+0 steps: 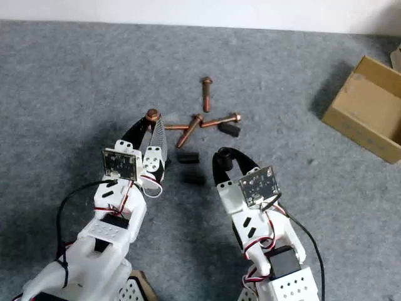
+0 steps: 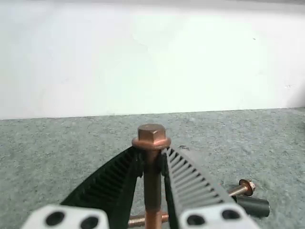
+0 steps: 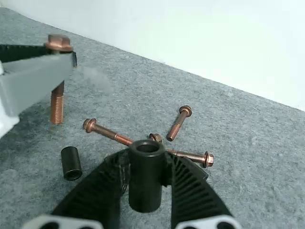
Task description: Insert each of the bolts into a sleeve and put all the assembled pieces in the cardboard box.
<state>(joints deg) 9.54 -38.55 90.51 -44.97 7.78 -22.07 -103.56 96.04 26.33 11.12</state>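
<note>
Gripping a copper-coloured hex-head bolt [image 2: 151, 143] upright between its closed fingers, our left hand [image 1: 152, 123] sits left of the loose parts on the grey felt-covered table [image 1: 75, 81]. Just right of it we see four more copper bolts [image 1: 206, 94] and three short black cylindrical sleeves [image 1: 187, 157] lying scattered. Our right hand [image 3: 146, 162] clamps another black sleeve [image 3: 145, 181], open end up. The brown cardboard box [image 1: 360, 128] stands far right, well apart.

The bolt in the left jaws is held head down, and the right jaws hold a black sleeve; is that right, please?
Not quite: the left wrist view shows the bolt held head up. The right jaws do hold a black sleeve.
</note>
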